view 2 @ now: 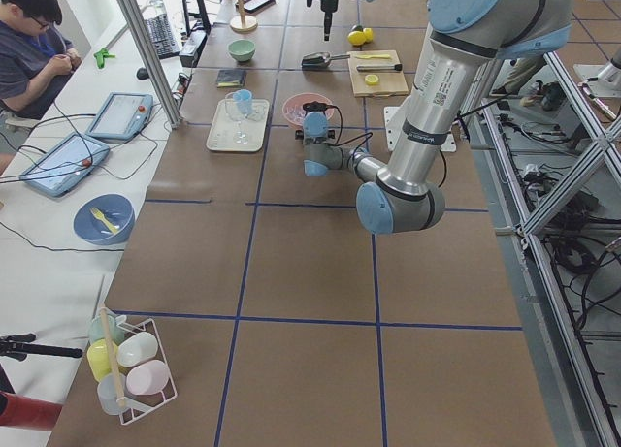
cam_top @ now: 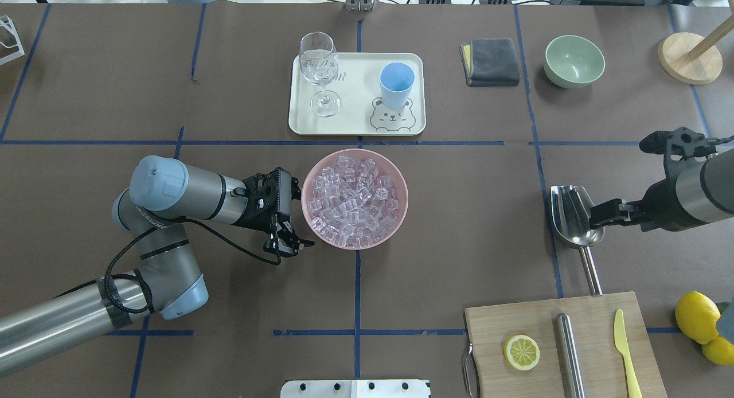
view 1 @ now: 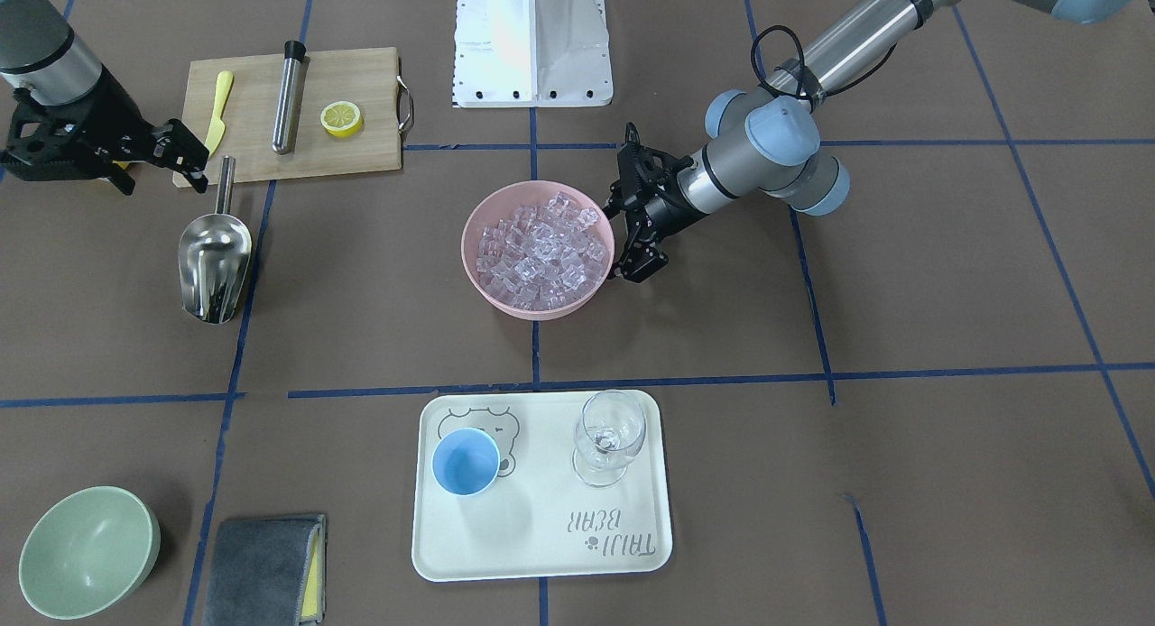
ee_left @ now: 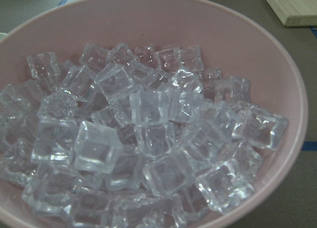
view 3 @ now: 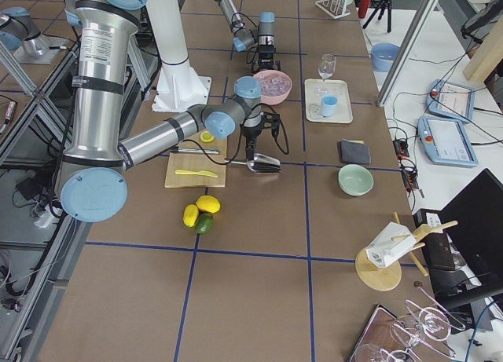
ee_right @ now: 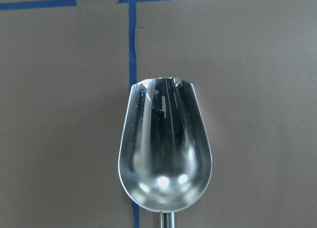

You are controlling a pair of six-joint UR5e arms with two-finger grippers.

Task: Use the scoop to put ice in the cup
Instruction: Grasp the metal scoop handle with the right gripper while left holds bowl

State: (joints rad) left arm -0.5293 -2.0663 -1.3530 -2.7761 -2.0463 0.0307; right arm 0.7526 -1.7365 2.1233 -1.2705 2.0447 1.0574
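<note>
Brown taped table [view 1: 902,292], tray [view 1: 541,554] lettered "BEAR", cup [view 1: 466,462] on it

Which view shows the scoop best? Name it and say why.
Right wrist-mounted: the scoop is close up, trough empty. Overhead and front-facing show it small, handle included; side views, a tiny glint; left wrist, nothing.

Bright, even light falls from above; shadows on the brown counter [view 1: 902,292] are short and soft. Glare spots gleam inside the scoop [ee_right: 166,159], and the white robot base [view 1: 532,40] is blown out. The ice [ee_left: 138,139] looks slightly soft and grainy.
</note>
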